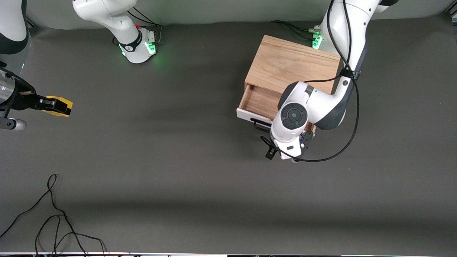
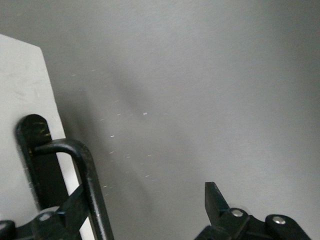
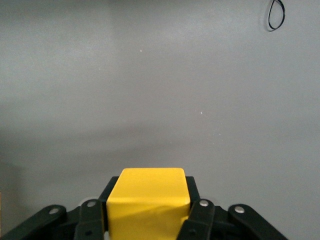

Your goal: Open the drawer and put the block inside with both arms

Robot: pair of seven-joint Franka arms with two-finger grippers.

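While gripped, block [image 3: 148, 200] shows plain bright yellow faces.

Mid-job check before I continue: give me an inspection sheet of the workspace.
Surface: grey mat, bare in the middle.
Job's things: drawer pulled partly open from its cabinet; block held in the air at the right arm's end.
Clutter: nothing seen.
Grippers: right pincer shut on the block; left pincer open by the drawer's handle, one finger tucked under the bar.
Cables: loose black cable on the mat near the front camera; another runs along the left arm.
Surroundings: green-lit bases.
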